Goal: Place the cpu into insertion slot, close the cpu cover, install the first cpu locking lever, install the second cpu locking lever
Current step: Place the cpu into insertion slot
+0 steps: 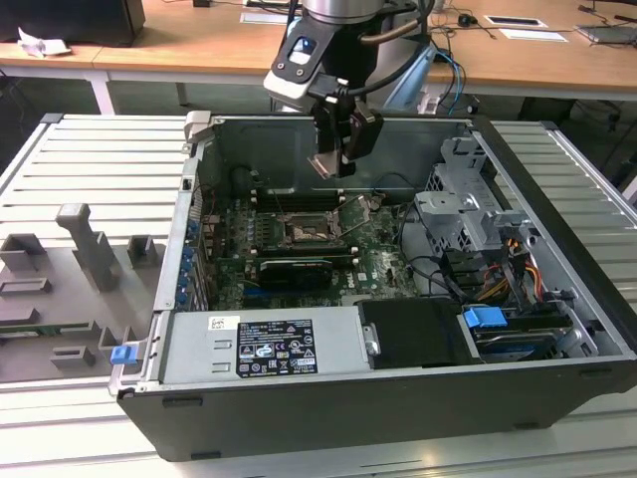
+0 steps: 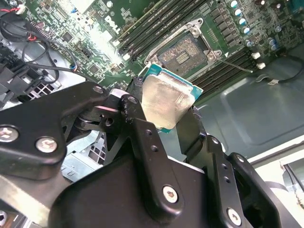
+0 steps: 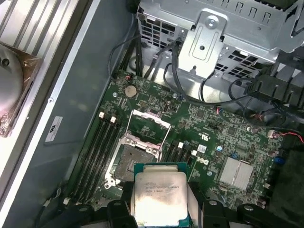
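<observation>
My gripper (image 1: 334, 165) hangs over the open computer case and is shut on the cpu (image 1: 326, 167), a flat square chip with a pale metal face and a green edge. Both wrist views show the cpu (image 2: 164, 102) (image 3: 159, 194) pinched between the two black fingers (image 2: 137, 114). The insertion slot (image 3: 127, 164) (image 2: 183, 53) (image 1: 304, 235) lies bare on the green board, below and apart from the chip. The cpu cover (image 3: 151, 124) stands flipped open at the slot's right side in the exterior view. A thin locking lever (image 2: 236, 65) sticks out beside the socket.
Long black memory slots (image 3: 95, 147) flank the socket. A metal drive cage (image 3: 213, 33) with black cables (image 3: 175, 71) stands near it. The case's grey wall (image 1: 269, 149) rises behind. A power supply (image 1: 264, 349) fills the front. A grey fixture tray (image 1: 80, 269) is on the exterior view's left.
</observation>
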Controlling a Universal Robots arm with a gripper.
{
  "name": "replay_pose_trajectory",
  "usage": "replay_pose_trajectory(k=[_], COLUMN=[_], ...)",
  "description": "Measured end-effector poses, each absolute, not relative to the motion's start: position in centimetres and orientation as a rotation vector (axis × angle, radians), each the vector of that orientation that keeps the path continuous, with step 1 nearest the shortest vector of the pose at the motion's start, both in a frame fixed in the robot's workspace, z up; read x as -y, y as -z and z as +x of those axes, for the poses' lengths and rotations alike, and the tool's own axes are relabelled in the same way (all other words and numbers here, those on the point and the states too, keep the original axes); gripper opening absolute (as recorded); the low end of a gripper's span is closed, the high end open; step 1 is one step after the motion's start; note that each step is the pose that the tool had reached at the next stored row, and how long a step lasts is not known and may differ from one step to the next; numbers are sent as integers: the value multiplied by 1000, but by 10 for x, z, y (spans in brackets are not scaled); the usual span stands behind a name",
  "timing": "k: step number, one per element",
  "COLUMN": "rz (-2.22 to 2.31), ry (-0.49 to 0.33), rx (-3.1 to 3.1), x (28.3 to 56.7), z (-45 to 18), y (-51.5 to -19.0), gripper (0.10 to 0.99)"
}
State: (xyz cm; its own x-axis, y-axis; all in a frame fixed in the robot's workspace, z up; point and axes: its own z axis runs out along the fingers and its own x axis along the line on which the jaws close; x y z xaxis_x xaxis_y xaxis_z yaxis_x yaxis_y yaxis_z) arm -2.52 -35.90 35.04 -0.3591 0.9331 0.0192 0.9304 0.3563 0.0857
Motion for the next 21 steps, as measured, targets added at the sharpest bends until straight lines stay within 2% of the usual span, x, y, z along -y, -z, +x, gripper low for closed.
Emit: replay_pose_trajectory(k=[21], rz=[1833], ry=[-125], rx=[-2505], x=[359], z=[-25], y=[-341], gripper=[529])
